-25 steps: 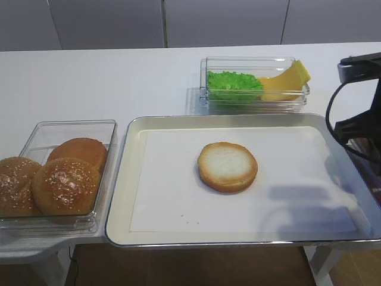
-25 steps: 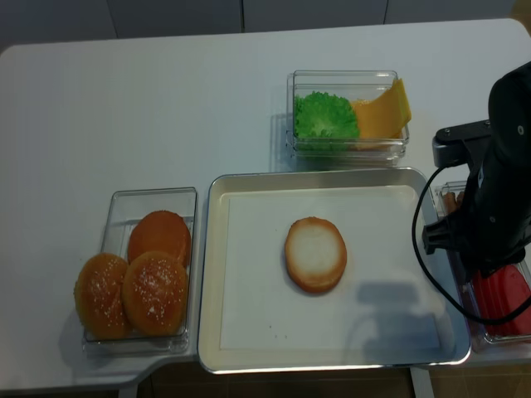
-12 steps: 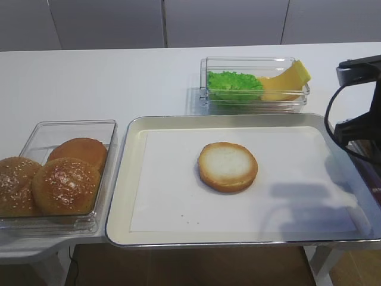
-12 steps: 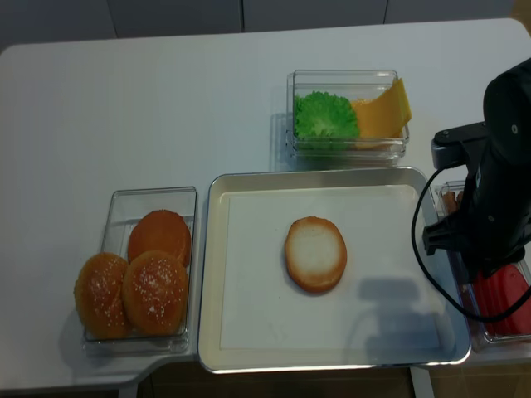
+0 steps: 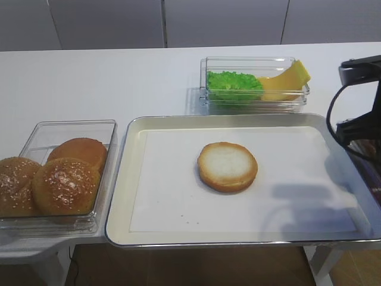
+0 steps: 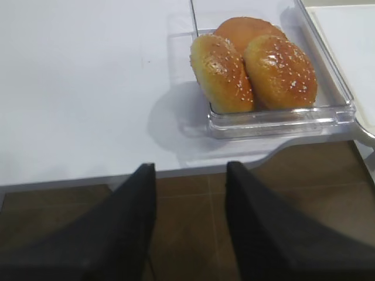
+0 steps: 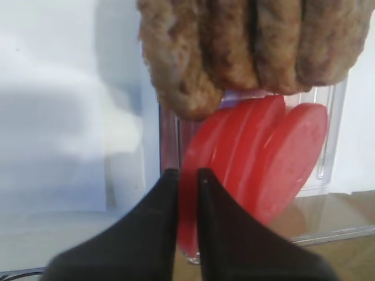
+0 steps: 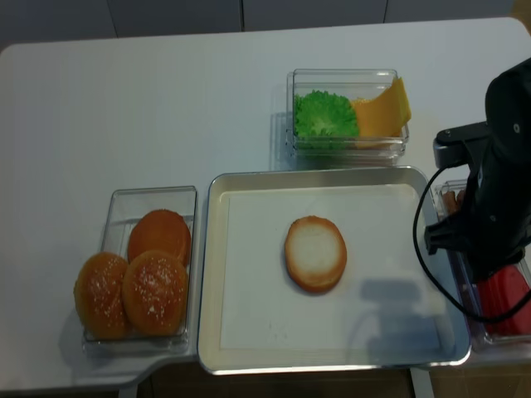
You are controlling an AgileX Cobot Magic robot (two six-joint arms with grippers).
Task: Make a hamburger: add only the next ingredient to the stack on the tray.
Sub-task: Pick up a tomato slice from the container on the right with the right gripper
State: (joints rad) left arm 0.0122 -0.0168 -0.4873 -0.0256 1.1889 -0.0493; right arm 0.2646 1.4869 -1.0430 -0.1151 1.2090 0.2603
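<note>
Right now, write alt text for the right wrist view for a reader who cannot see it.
The black tool is shut on the edge of the nearest red slice in a row of slices standing in a clear box. Brown patties fill the far end of the box, which sits on a white table.

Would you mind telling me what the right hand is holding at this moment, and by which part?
The right hand is shut on the nearest red-pink disc, pinching its upper edge. The left hand holds nothing.

Red-pink discs (image 7: 263,158); golden-rimmed, white-faced bun half (image 5: 227,166); cream tray (image 5: 122,196); green lettuce (image 5: 234,84)
</note>
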